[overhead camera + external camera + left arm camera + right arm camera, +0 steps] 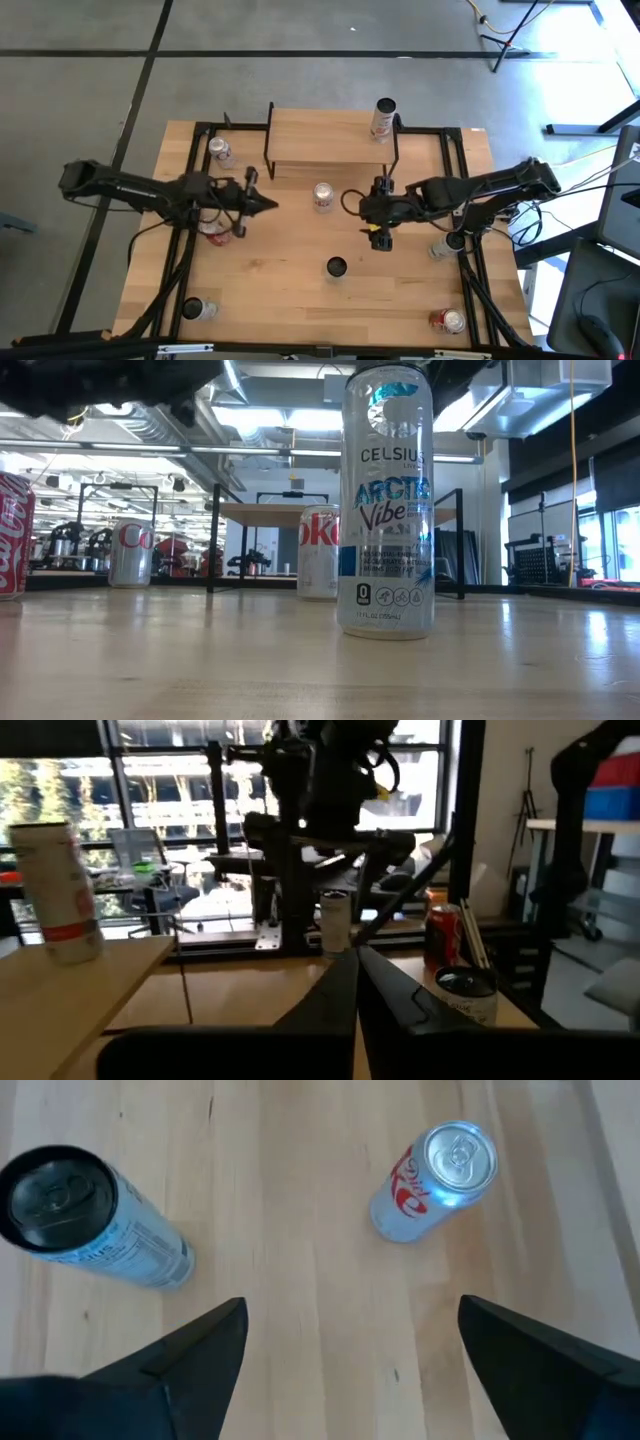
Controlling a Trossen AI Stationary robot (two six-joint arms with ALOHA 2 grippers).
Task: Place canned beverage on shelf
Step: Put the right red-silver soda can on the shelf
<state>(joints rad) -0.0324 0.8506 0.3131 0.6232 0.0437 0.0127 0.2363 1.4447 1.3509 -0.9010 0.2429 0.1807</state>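
Note:
The shelf (320, 135) stands at the table's far middle, and one white can (384, 117) is upright on its right end. In front of it a silver Diet Coke can (323, 196) stands on the table. Nearer, a tall Celsius can (336, 266) with a dark top is also upright. My right gripper (380, 238) hangs open above the bare table to the right of those two cans, tilted downward; in its wrist view the Celsius can (90, 1220) and the Diet Coke can (435, 1180) lie beyond its fingers. My left gripper (272, 204) is shut, level, left of the Diet Coke can.
More cans stand around the table's edges: far left (220, 150), a red one under my left arm (213, 230), near left (195, 308), right (445, 245) and a red one near right (450, 320). Black frame rails (465, 200) run along both sides.

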